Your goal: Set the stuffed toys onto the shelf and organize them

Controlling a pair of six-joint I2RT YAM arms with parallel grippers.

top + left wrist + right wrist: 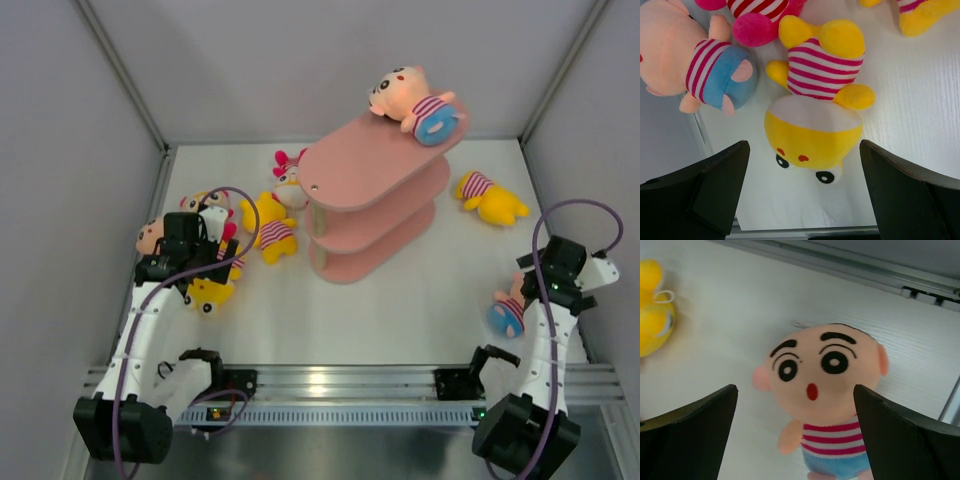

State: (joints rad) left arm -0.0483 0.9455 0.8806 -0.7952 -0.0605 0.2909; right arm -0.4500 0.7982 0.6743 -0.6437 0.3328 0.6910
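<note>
The pink three-tier shelf (372, 192) stands mid-table with one peach toy in blue shorts (415, 103) lying on its top board. My left gripper (196, 268) is open above a yellow toy in a striped shirt (815, 115), which lies head toward the fingers (715, 185) without touching them. A peach toy in blue shorts (690, 65) and a pink-legged toy (755, 20) lie beside it. My right gripper (795, 390) is open above a face-up peach toy in a striped shirt (825, 375), which also shows in the top view (508, 310).
Another yellow toy (268, 226) and a white-faced toy with a pink bow (290, 180) lie left of the shelf. A yellow toy (490, 198) lies to its right. Grey walls and metal rails (330, 380) border the white table.
</note>
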